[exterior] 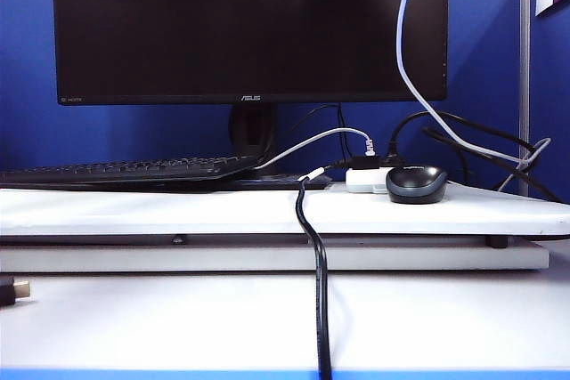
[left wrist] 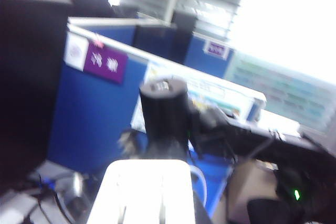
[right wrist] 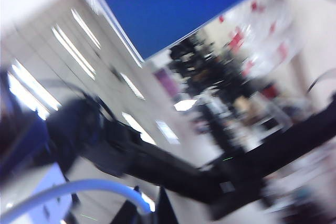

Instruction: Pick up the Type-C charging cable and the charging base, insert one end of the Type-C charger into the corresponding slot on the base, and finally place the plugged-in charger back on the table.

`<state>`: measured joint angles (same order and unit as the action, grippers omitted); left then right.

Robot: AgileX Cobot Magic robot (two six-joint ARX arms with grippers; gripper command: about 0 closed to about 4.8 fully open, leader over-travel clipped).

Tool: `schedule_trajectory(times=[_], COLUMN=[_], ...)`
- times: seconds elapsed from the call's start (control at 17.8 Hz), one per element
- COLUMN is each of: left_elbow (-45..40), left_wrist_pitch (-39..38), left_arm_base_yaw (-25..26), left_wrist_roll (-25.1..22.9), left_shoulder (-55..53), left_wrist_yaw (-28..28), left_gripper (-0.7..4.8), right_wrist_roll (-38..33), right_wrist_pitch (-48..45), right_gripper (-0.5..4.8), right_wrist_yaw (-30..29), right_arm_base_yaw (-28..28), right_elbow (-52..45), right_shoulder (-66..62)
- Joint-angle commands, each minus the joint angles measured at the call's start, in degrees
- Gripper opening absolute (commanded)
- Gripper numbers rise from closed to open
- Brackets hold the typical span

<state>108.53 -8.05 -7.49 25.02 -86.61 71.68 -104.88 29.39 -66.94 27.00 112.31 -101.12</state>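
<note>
Neither gripper shows in the exterior view; both are raised out of it. In the left wrist view the charging base (left wrist: 147, 184), a glaring white block, fills the space at my left gripper (left wrist: 149, 214), which is shut on it. Its slot is hidden. In the right wrist view the dark fingers of my right gripper (right wrist: 157, 211) are shut on the end of the Type-C charging cable (right wrist: 89, 187), which curves away from them. In the exterior view that cable (exterior: 405, 42) hangs from above and trails to the right over the table (exterior: 223, 211).
On the table stand a monitor (exterior: 249, 24), a keyboard (exterior: 134, 171), a dark mouse (exterior: 417, 184) and a flat white box with black plugs (exterior: 365, 180). A thick black cable (exterior: 319, 291) drops over the front edge. The other arm's black body (left wrist: 165, 114) is near the base.
</note>
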Motion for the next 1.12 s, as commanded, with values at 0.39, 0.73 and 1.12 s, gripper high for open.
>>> schedule_trajectory(times=[0.39,0.73,1.12], left_elbow=[0.3,0.3,0.3], left_wrist_pitch=[8.5,24.2,55.0], left_arm_base_yaw=[-9.5,-10.3,-15.8], left_wrist_roll=[2.9,3.2,22.8], left_shoulder=[0.4,0.4,0.4], left_wrist_yaw=[-7.9,-12.2,-16.6], left_gripper=[-0.06,-0.06,-0.06], right_wrist_roll=[-17.1,-17.1,-17.1], right_wrist_pitch=[-0.8,15.9,16.7], right_gripper=[0.00,0.00,0.00], right_wrist_yaw=[9.9,11.3,22.4], right_arm_base_yaw=[0.0,0.0,0.1], right_elbow=[0.2,8.2,20.5], right_shoulder=[0.3,0.3,0.3])
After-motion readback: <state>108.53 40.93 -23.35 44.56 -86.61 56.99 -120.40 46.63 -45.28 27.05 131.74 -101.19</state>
